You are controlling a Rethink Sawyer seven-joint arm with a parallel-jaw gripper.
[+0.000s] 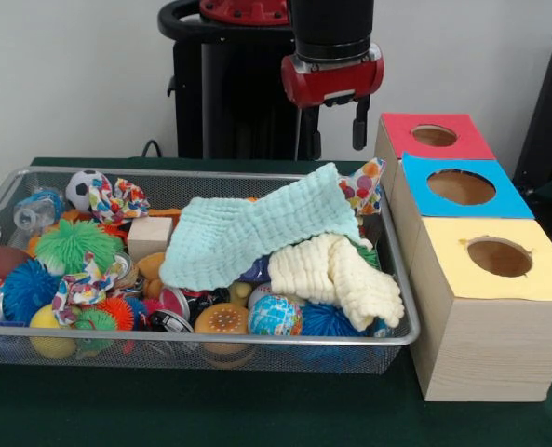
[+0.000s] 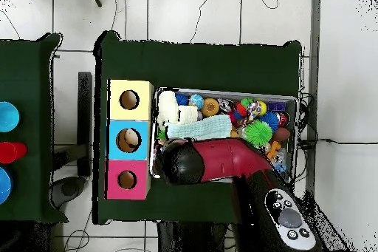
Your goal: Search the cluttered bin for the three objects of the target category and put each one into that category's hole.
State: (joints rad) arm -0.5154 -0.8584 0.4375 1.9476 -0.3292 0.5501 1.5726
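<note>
In the front view, a wire-mesh bin (image 1: 398, 279) is seen on the green table (image 1: 257, 414), filled with clutter: a mint cloth (image 1: 257, 233) draped over a cream cloth (image 1: 336, 275), a green spiky ball (image 1: 71, 244), a blue spiky ball (image 1: 26, 289), a small soccer ball (image 1: 85, 186), a wooden block (image 1: 150, 236) and a globe ball (image 1: 276, 317). Just beside the bin a wooden box is placed, topped by a red hole panel (image 1: 434, 137), a blue hole panel (image 1: 462, 187) and a yellow hole panel (image 1: 499, 258). The gripper (image 1: 336, 126) is held above the bin's far edge; both dark fingers are clearly made out, spread apart.

In the overhead view, the red arm (image 2: 221, 160) is seen reaching over the bin's edge nearest the robot, beside the blue panel, and the gripper is hidden beneath it.
</note>
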